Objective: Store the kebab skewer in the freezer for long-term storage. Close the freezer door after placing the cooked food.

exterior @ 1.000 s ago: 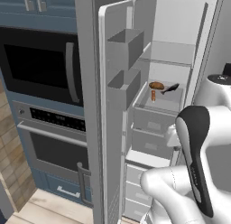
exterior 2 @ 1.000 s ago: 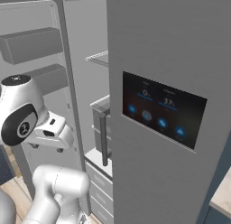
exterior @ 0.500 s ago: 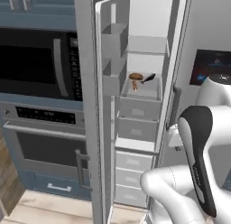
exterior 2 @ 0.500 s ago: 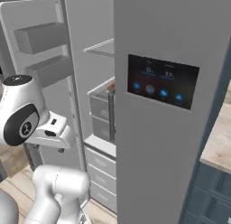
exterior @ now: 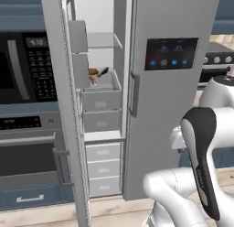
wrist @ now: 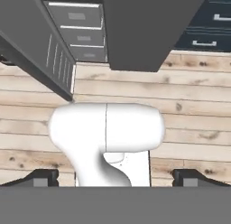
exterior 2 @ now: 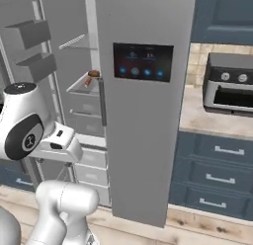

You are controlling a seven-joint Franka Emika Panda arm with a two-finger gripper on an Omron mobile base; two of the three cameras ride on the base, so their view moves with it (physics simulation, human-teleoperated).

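Note that the kebab skewer (exterior: 93, 78), a thin stick of reddish-brown and orange chunks, lies on a glass shelf inside the tall grey-steel freezer (exterior: 103, 111), at about 10 o'clock in the left base view, well apart from the claw. Beside it sit a round tan lump (exterior: 93, 72) and a dark-handled item (exterior: 103, 71).

In the hand view, the two-finger gripper (wrist: 115, 177) points down at the pale wooden floor (wrist: 189, 110); its tips stand at their widest, holding and touching nothing.

The narrow grey freezer door (exterior: 64, 107) stands open at 9 o'clock, with grey bins (exterior 2: 34, 34) on its inner face. White drawers (exterior: 103, 159) sit below the shelf, all shut.
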